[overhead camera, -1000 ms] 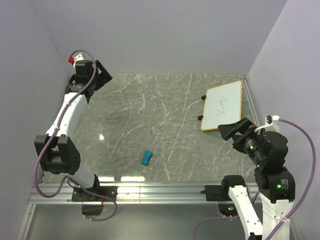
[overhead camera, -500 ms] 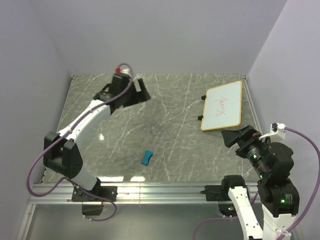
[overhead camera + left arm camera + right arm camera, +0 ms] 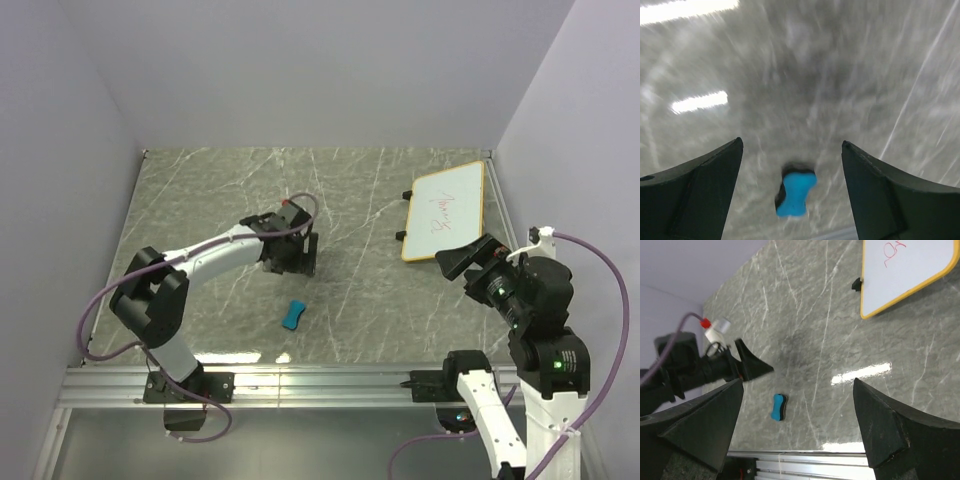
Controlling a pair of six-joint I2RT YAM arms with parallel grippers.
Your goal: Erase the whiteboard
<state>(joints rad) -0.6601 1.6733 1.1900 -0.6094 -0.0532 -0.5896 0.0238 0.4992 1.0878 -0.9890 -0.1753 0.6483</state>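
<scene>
The whiteboard point(image 3: 445, 212) lies flat on the grey marble-patterned table point(image 3: 230, 190) at its far right side, close to the right wall, with its long sides running roughly from near to far. Its thin tan frame is complete, two small black feet point(image 3: 405, 194) project from its left long edge, and a red scribble point(image 3: 442, 214) marks the white surface. The left gripper point(image 3: 300, 255) is positioned over the middle of the table, well apart from the whiteboard. In the left wrist view, which is blurred, its fingers point(image 3: 700, 190) are spread wide with nothing held, and the blue eraser point(image 3: 796, 192) lies on the table in the gap between them. In the top view the eraser sits just nearer to the arm bases than this gripper; contact is not visible. The right gripper point(image 3: 465, 258) is located just beside the near end of the whiteboard in the top view. Its fingers point(image 3: 890, 430) are likewise spread wide and hold nothing. The right wrist view shows the near left part of the whiteboard, the eraser and the left gripper beyond the open fingers.
</scene>
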